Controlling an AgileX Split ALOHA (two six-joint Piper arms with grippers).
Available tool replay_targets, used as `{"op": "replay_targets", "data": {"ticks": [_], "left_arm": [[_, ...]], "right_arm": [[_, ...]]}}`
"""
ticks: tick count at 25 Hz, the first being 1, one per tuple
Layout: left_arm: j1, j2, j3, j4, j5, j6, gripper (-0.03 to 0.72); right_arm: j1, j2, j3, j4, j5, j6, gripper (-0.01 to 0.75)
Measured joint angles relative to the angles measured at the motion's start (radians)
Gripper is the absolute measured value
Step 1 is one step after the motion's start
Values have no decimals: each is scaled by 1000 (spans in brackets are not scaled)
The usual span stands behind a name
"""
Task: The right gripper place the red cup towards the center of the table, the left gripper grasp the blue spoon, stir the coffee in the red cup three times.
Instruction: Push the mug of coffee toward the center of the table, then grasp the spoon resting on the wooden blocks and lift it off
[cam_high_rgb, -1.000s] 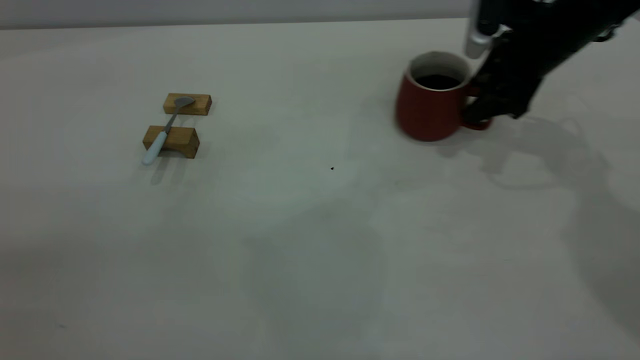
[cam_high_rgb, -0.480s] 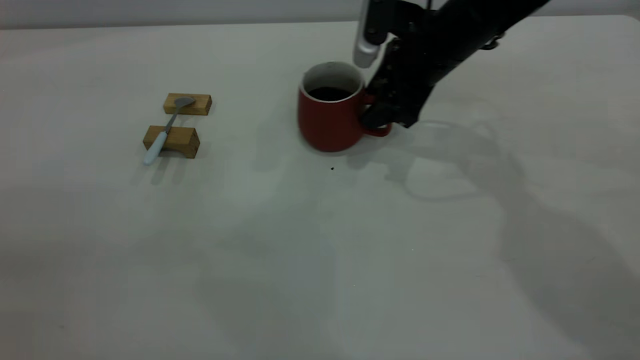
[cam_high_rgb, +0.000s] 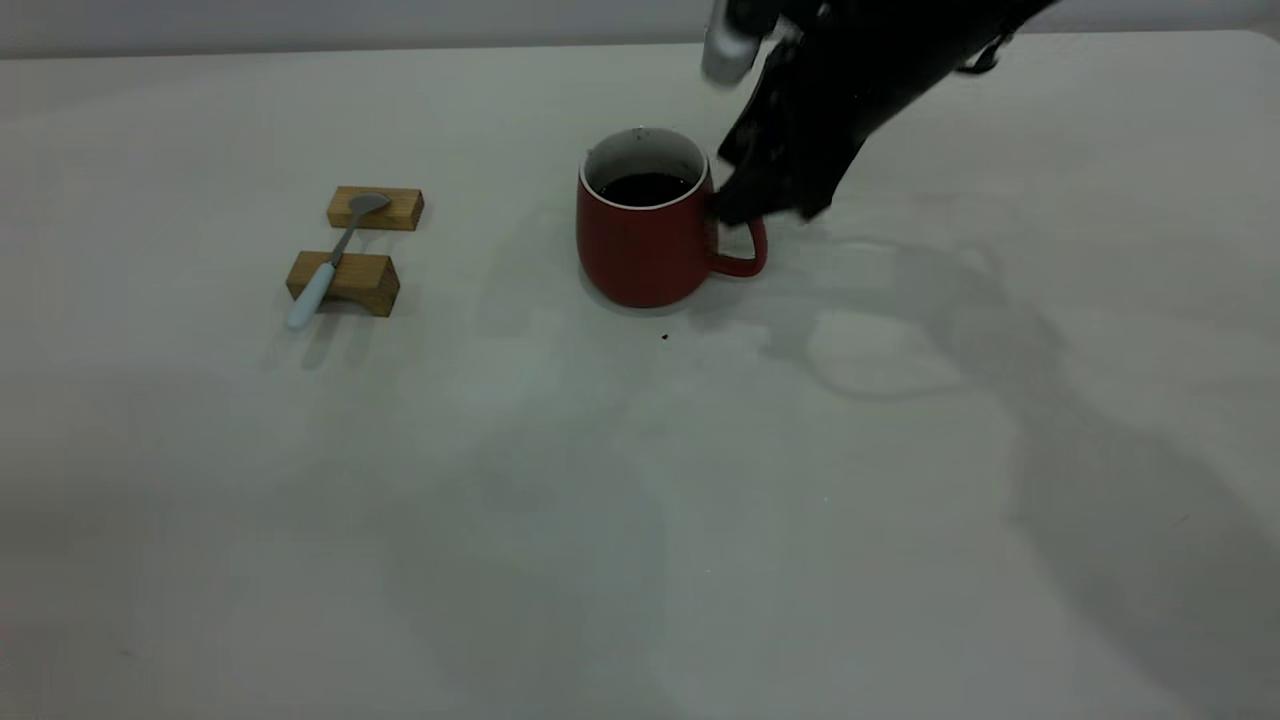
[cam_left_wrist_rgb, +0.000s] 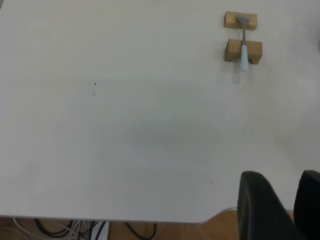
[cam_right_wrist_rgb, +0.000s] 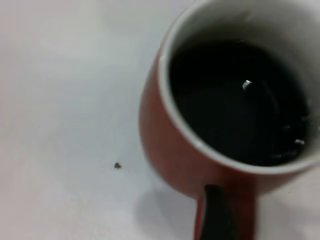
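Red cup (cam_high_rgb: 645, 240) seen upper middle; right gripper (cam_high_rgb: 745, 205) at handle, grip can't be told. No writing seen.

The exterior camera looks down at a slant across the table (cam_high_rgb: 640, 480) toward the arms. The left wrist camera is far above the table edge, well apart from the blue spoon (cam_left_wrist_rgb: 244, 50), seen also in the exterior view. The right wrist camera is very near above the red cup (cam_right_wrist_rgb: 170, 150).
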Motion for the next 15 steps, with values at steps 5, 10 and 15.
{"op": "replay_targets", "data": {"ticks": [5, 10, 15], "left_arm": [[0, 0, 0, 0, 0, 0, 245], [0, 0, 0, 0, 0, 0, 245], [0, 0, 0, 0, 0, 0, 245]], "right_arm": [[-48, -82, 66, -2, 150, 93, 533], [-67, -242, 180, -10, 329, 410, 527], [-95, -523, 264, -157, 369, 956, 492]]}}
